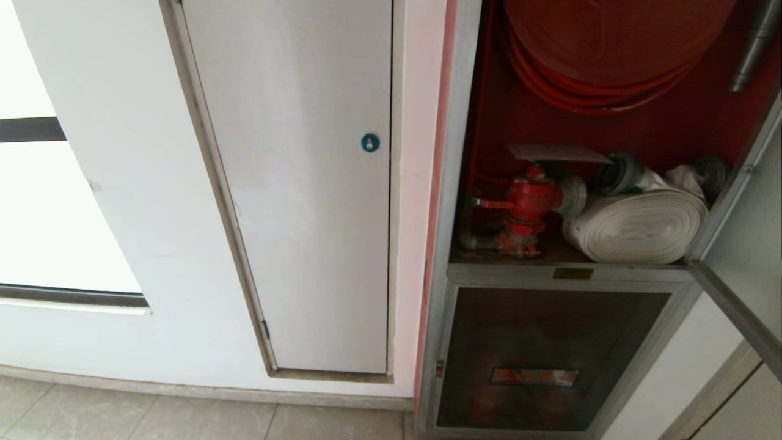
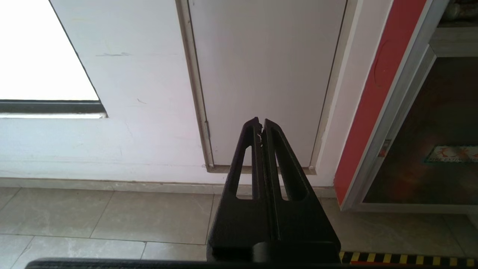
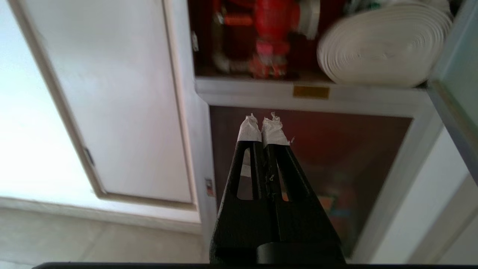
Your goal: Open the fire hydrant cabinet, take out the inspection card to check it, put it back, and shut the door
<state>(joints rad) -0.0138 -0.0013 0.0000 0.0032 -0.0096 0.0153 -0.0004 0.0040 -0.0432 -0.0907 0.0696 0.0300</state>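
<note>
So the fire hydrant cabinet (image 1: 482, 91) was already open, the door (image 1: 742, 244) swung out to the side. The inspection card (image 1: 557, 153) sat flat on top of the red valve (image 1: 530, 205), well above and ahead of the right end effector (image 3: 264, 125), which was closed on nothing. Left end effector (image 2: 261, 125) was closed too, parked facing the white door (image 2: 267, 74). Card check looked either done or not started; shutting the door definitely remained

You see two black grippers with slotted, tapering fingers; the right gripper (image 3: 262, 125) wears frayed white tape on its tips, the left gripper (image 2: 260, 123) none
</note>
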